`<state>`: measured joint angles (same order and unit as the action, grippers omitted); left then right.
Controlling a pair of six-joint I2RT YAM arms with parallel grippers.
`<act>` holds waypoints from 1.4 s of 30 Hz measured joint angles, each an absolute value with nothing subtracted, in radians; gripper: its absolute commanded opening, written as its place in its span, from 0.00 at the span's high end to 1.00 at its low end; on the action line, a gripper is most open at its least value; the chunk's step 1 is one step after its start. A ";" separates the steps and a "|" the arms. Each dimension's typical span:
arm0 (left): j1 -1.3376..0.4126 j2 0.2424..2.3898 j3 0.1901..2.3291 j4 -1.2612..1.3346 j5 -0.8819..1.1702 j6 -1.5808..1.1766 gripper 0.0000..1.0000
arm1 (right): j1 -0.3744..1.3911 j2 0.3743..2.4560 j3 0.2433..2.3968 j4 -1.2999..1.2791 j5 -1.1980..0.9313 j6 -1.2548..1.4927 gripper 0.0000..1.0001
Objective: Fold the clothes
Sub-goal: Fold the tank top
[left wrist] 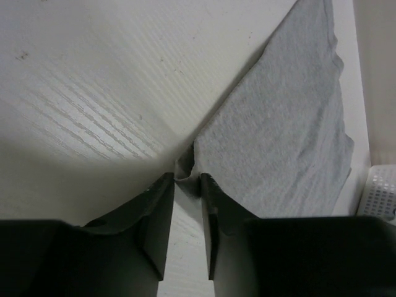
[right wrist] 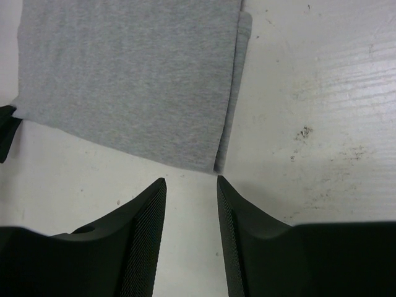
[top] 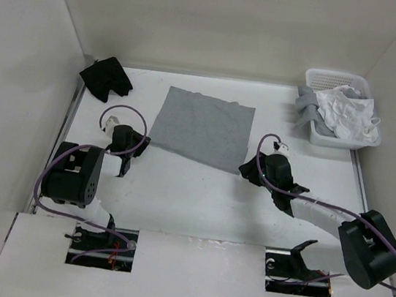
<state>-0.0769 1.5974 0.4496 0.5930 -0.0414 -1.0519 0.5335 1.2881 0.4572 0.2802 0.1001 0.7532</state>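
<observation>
The clothes point(top: 201, 127) are a grey knit top lying flat as a folded rectangle in the middle of the table. My left gripper point(top: 142, 141) is at its near left corner. In the left wrist view the jaws point(left wrist: 185, 179) stand narrow, and the bunched, slightly lifted corner of the grey fabric point(left wrist: 284, 136) lies between the tips, not yet pinched. My right gripper point(top: 247, 169) is at the near right corner. In the right wrist view it point(right wrist: 192, 182) is open just short of the fabric point(right wrist: 124, 80), with only bare table between the fingers.
A small black garment point(top: 106, 78) lies at the back left by the wall. A white basket point(top: 365, 139) with white and pale-grey laundry point(top: 343, 110) stands at the back right; its corner point(left wrist: 380, 192) shows in the left wrist view. White walls enclose the table.
</observation>
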 measured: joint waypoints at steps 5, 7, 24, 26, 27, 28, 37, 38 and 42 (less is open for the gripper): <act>-0.077 1.618 0.451 0.604 -0.043 -1.073 0.91 | 0.537 1.346 0.456 0.304 0.100 0.813 0.52; -0.077 1.622 0.452 0.607 -0.044 -1.080 0.92 | 0.536 1.373 0.456 0.309 0.095 0.839 0.52; -0.079 1.625 0.452 0.612 -0.045 -1.086 0.94 | 0.417 1.558 0.449 0.507 -0.068 1.005 0.71; -0.079 1.626 0.452 0.613 -0.046 -1.086 0.94 | 0.410 1.562 0.449 0.511 -0.089 1.013 0.69; -0.079 1.626 0.452 0.614 -0.046 -1.086 0.94 | 0.407 1.562 0.450 0.512 -0.096 1.016 0.66; -0.079 1.626 0.452 0.614 -0.046 -1.086 0.94 | 0.406 1.563 0.450 0.514 -0.103 1.019 0.63; -0.079 1.625 0.451 0.614 -0.045 -1.086 0.94 | 0.425 1.526 0.450 0.454 -0.080 1.022 0.66; -0.079 1.625 0.451 0.614 -0.045 -1.086 0.94 | 0.427 1.524 0.450 0.448 -0.078 1.021 0.68; -0.079 1.625 0.450 0.614 -0.046 -1.086 0.94 | 0.428 1.525 0.458 0.427 -0.079 1.017 0.75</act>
